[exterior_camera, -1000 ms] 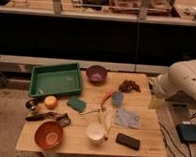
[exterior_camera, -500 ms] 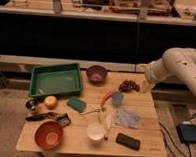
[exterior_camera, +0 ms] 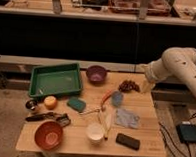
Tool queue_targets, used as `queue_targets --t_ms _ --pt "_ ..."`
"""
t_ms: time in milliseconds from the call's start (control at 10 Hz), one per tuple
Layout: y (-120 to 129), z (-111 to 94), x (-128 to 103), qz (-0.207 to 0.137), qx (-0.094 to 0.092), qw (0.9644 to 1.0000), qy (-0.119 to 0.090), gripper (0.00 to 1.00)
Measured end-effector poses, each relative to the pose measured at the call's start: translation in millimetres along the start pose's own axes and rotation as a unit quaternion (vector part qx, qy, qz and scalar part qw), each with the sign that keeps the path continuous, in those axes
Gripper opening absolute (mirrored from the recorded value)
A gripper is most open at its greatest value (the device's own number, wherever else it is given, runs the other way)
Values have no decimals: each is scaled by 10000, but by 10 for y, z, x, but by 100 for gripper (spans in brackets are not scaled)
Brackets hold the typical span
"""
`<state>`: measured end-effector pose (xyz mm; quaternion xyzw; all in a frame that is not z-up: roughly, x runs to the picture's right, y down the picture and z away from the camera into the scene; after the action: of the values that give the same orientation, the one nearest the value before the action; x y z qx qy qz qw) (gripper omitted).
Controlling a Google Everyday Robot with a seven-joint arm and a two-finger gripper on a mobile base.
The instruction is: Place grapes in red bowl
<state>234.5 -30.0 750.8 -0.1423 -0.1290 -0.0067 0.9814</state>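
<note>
The grapes (exterior_camera: 128, 86), a dark reddish-purple cluster, lie on the wooden table (exterior_camera: 145, 133) near its back right edge. The red bowl (exterior_camera: 49, 135) stands at the table's front left corner with nothing visible in it. My gripper (exterior_camera: 147, 85) hangs from the white arm (exterior_camera: 175, 65) that reaches in from the right. It points down just right of the grapes, at the table's right edge, and holds nothing that I can see.
A purple bowl (exterior_camera: 96, 73) and a green tray (exterior_camera: 56, 80) stand at the back. An orange (exterior_camera: 50, 101), a teal sponge (exterior_camera: 76, 104), an orange-red carrot-like piece (exterior_camera: 107, 97), a blue cloth (exterior_camera: 126, 117), a white cup (exterior_camera: 95, 132) and a black flat object (exterior_camera: 127, 141) lie between grapes and bowl.
The arm has swung up and to the left, from the table's right side to a spot beside the grapes. The objects on the table have not moved.
</note>
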Motion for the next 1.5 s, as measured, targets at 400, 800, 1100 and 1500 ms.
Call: queue_targets --t_ms 400,800,1100,1500 --pt "-213 784 81 59 -664 9978 -64 80" --pt "-294 1206 70 134 -1256 9919 -91 80" --pt "-275 1226 97 159 -1334 9909 -83 80" --pt "-266 1305 68 93 -1522 9883 -64 80"
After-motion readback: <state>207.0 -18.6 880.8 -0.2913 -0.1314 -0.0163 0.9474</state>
